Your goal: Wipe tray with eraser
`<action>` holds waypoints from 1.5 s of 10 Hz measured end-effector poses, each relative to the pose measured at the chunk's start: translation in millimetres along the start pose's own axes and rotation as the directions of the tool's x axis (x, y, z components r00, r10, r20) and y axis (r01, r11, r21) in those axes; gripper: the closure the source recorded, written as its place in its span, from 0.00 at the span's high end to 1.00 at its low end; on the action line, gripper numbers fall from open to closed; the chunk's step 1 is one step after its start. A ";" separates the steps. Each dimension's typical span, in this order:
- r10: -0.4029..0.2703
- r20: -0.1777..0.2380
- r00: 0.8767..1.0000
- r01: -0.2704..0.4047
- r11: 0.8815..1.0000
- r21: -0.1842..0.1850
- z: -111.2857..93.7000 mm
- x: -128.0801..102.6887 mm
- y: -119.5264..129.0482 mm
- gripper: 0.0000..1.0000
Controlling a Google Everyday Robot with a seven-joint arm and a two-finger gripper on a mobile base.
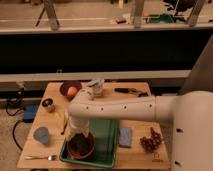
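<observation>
The green tray [107, 142] lies at the table's front, left of centre. A round orange-brown bowl [88, 150] sits in its left half. My gripper [80, 134] hangs from the white arm [120, 107] and points down over the bowl, just above or touching its inside. A small dark block, apparently the eraser [78, 145], shows in the bowl right under the gripper. I cannot tell whether the gripper holds it.
A pale blue pad [125, 136] and grapes [151, 141] lie right of the tray. A blue cup [41, 135] and a fork [40, 157] lie to its left. A dark bowl with an orange fruit [70, 90], a white cup [96, 88] and a black tool [129, 90] are at the back.
</observation>
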 end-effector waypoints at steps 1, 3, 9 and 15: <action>-0.002 0.004 1.000 0.002 1.000 0.001 0.8 -0.4 1.1 0.64; -0.005 0.006 1.000 0.005 1.000 0.006 1.8 -0.9 3.5 0.64; -0.004 0.004 1.000 0.004 1.000 0.027 2.2 -1.2 8.4 0.60; -0.007 -0.006 1.000 0.007 0.999 0.031 3.9 -0.7 10.4 0.52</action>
